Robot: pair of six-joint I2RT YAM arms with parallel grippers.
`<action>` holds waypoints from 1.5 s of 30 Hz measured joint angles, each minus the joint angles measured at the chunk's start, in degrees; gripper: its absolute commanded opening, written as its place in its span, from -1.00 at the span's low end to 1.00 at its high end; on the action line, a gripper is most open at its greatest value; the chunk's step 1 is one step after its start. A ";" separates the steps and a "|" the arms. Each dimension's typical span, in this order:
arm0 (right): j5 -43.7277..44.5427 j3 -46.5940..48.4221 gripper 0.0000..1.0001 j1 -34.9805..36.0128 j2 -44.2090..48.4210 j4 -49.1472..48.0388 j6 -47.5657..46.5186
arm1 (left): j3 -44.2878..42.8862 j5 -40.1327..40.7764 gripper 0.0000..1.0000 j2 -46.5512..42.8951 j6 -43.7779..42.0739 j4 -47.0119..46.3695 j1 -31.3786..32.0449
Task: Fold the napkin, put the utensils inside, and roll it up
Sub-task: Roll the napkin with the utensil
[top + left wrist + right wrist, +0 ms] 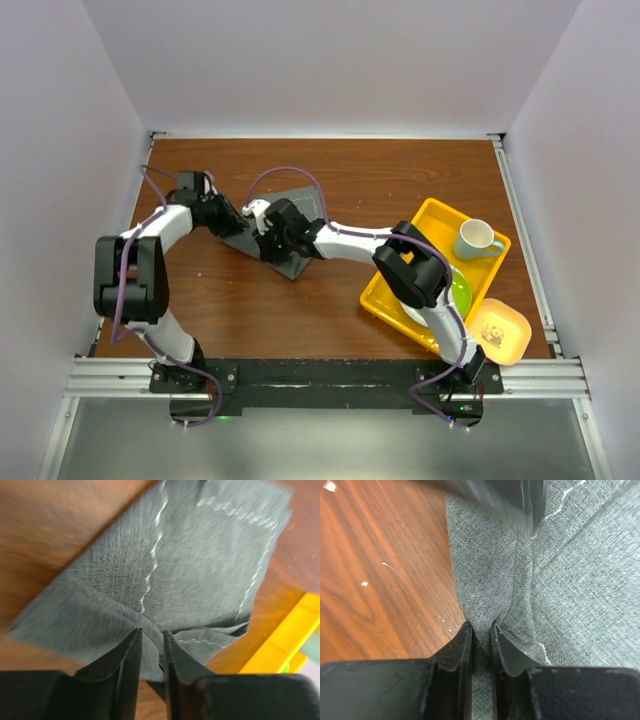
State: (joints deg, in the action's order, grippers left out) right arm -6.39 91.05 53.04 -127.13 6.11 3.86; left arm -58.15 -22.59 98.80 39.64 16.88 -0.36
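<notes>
Pinching a ridge of the napkin (303,205) in my right claw (480,626); it lies diagonally across the table (400,170). I cannot tell whether my left claw (152,631) grips.

Dark grey pale-stitched napkin (200,570), in folded layers, mid-left on the wooden table (400,170)

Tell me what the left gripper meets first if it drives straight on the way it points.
The napkin: the left gripper has its tips at the cloth's edge, and the cloth spreads directly ahead. Whether they touch it is unclear.
</notes>
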 measured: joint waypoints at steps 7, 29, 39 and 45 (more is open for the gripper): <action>-17.55 -4.31 -1.00 -6.29 -0.31 -7.17 9.29 | 1.31 7.08 0.18 -13.99 1.70 3.28 -0.15; -41.88 -7.76 -1.00 -14.32 -6.49 -21.44 32.76 | 16.57 1.36 0.15 -9.53 19.63 -5.62 4.33; -41.44 -6.16 -1.00 -14.27 -6.49 -17.40 32.00 | 13.99 2.80 -0.31 -4.52 27.34 -7.56 4.70; -41.09 -5.27 -0.69 -14.27 -6.47 -15.23 31.78 | 11.50 2.16 -1.00 -2.45 27.08 -6.69 5.03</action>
State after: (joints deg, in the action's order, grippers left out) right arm -47.48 85.78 38.76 -133.60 -9.13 35.64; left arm -46.65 -20.43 96.36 66.72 10.20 4.67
